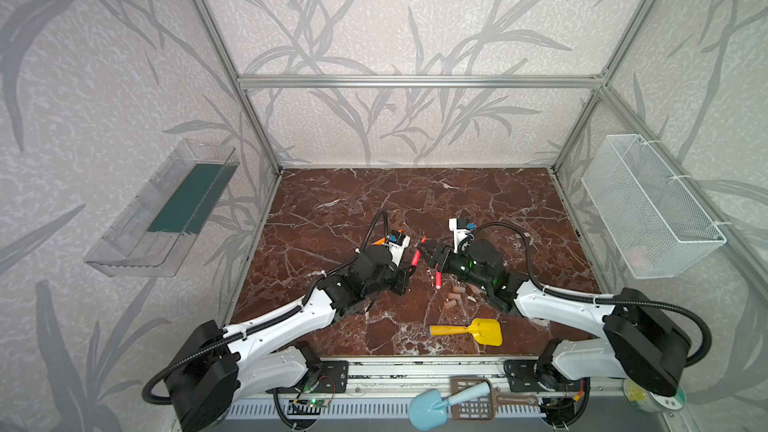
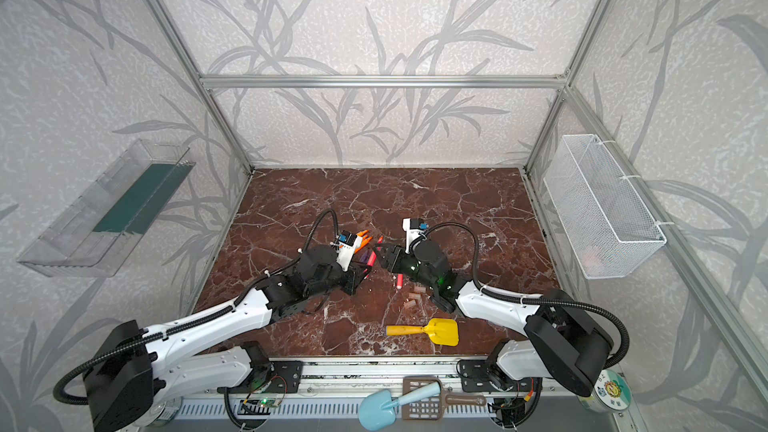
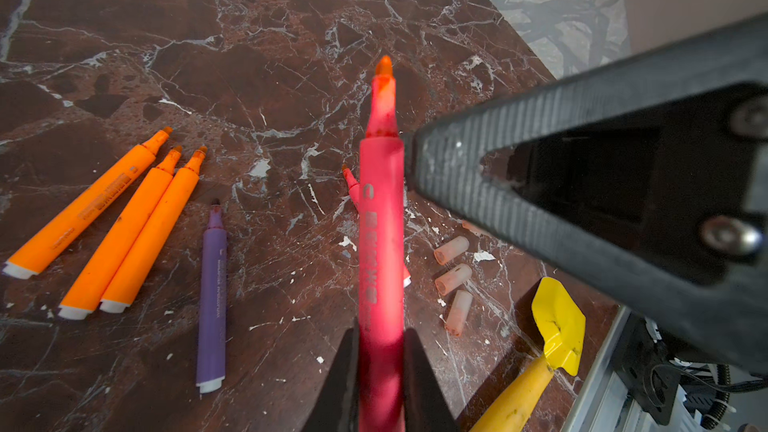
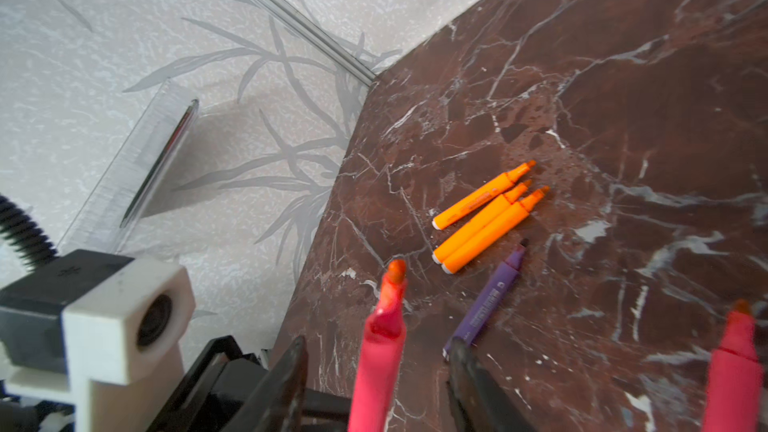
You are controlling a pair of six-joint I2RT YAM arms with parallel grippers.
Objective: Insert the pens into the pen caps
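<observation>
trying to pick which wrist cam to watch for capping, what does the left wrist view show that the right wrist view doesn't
Only the left wrist view shows the pen caps and the yellow shovel. Only the right wrist view shows the left wrist camera housing and the clear wall tray. Both show the pink pen clamped in the left gripper, the three orange pens, the purple pen and a second pink pen on the table.
</observation>
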